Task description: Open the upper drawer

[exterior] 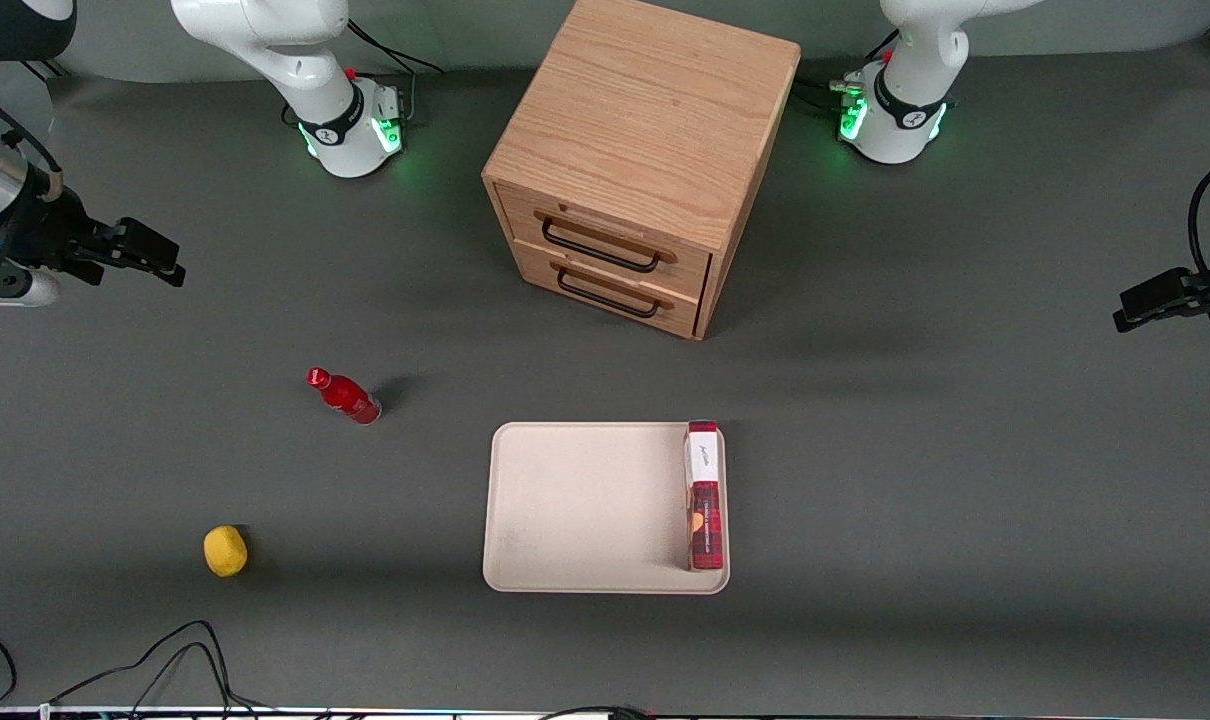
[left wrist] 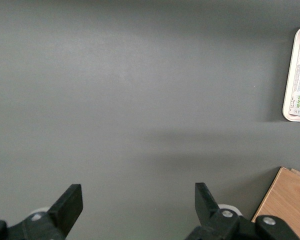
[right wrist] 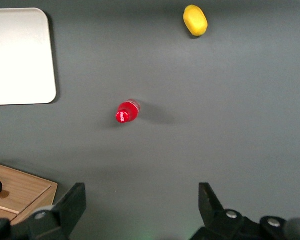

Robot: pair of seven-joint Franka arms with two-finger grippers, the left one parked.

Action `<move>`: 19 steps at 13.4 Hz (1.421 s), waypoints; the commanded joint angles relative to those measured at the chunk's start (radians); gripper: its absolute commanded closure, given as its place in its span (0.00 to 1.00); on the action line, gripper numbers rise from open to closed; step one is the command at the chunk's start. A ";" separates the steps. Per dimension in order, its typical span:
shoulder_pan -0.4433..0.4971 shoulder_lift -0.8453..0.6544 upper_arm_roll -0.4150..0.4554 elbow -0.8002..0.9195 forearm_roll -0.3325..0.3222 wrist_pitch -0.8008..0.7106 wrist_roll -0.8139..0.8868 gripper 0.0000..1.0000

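The light oak cabinet stands on the grey table, between the two arm bases. Its upper drawer is shut, with a black wire handle across its front. The matching lower drawer sits under it, also shut. My right gripper hangs open and empty above the table toward the working arm's end, well apart from the cabinet. In the right wrist view the gripper is wide open over the table, with a corner of the cabinet beside one finger.
A red bottle stands on the table between my gripper and a beige tray. The tray holds a red box along one edge. A yellow fruit sits nearer the front camera. Cables lie at the table's front edge.
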 commanded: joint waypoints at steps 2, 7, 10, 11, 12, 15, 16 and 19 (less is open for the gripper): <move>0.016 0.017 0.042 0.100 0.016 -0.017 0.004 0.00; 0.026 0.024 0.096 0.135 0.111 -0.012 -0.005 0.00; 0.031 0.046 0.132 0.144 0.135 0.017 -0.051 0.00; 0.031 0.048 0.147 0.144 0.135 0.022 -0.051 0.00; 0.032 0.052 0.162 0.144 0.133 0.023 -0.051 0.00; 0.032 0.092 0.227 0.159 0.133 0.023 -0.054 0.00; 0.034 0.116 0.230 0.173 0.135 0.026 -0.054 0.00; 0.063 0.193 0.253 0.204 0.135 0.043 -0.054 0.00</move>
